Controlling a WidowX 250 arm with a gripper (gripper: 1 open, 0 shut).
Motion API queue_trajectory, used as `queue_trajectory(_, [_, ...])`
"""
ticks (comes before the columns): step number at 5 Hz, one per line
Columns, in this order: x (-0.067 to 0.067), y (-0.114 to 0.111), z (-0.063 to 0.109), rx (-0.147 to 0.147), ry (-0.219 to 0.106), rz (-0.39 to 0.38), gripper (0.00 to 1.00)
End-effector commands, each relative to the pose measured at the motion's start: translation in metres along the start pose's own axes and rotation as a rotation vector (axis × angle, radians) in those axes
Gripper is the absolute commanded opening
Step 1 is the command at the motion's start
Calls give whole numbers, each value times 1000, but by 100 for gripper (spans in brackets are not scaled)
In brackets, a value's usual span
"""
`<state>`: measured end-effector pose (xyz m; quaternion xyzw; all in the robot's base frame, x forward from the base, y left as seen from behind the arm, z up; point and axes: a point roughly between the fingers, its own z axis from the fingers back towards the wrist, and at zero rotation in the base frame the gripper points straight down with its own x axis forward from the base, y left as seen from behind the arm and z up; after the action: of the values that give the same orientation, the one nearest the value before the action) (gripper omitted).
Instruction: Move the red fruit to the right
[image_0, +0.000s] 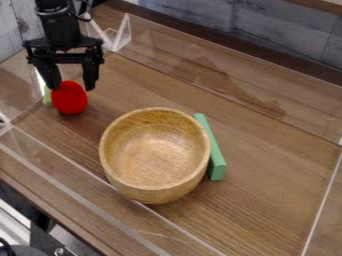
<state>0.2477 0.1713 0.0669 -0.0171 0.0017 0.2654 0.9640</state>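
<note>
- Camera view: your black robot gripper (66, 68) stands with its jaws wide apart and nothing clamped in it, over the upper left of the brown wooden table (247, 75).
- Your target, the red strawberry-like toy fruit (70, 98) with a green leafy top (47, 97), lies near the left side of the table, just below the gripper in the view; you can't tell from this angle whether a finger touches it.
- The green top points toward the left of the picture.
- To the lower right of the fruit you have a large round light-wood bowl (154, 157), with only bare table between the two.
- The bowl takes up the lower middle of the view, so it stands in the way of a low path from the fruit toward the lower right.
- Along the bowl's right side, just beside its rim, you have a long, narrow green block (211, 148), lying at a slight slant.
- Right of the fruit and above the bowl in the picture, you see bare wood.
- Behind the gripper, white lines like a wire frame (112, 37) show near the top edge; you can't tell exactly what they belong to.
</note>
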Motion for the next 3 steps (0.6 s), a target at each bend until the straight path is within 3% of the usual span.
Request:
queue_trajectory(1, [17,14,10,9,-67,36,100])
queue_trajectory(3, [20,38,4,6,-74,44,100])
